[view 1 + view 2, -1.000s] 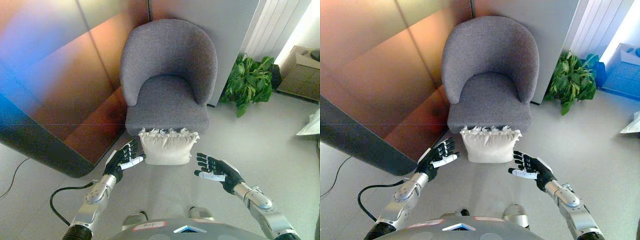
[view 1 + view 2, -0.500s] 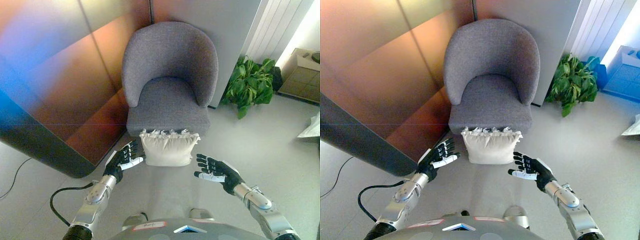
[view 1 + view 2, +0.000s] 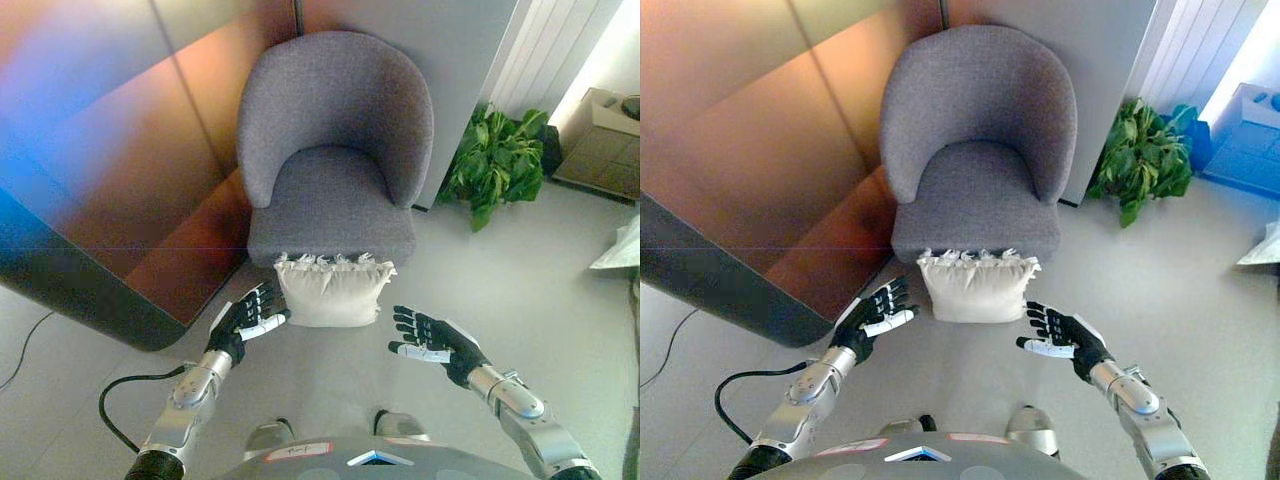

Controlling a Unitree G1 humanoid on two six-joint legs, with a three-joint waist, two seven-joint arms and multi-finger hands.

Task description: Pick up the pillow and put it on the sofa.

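A cream pillow with a fringed top edge stands on the floor, leaning against the front of a grey round-backed armchair. My left hand is open, its fingers spread, just left of the pillow's lower left corner and close to it. My right hand is open with fingers spread, a short way right of and below the pillow's right side, apart from it. The same shows in the right eye view, with the pillow between both hands.
A dark glossy wall panel runs along the left, close to the armchair. A green potted plant stands right of the armchair. A cardboard box sits at the far right. Light grey floor lies in front.
The whole view has shifted slightly, so the camera moved. Both hands keep the same open pose beside the pillow. The pillow has not moved.
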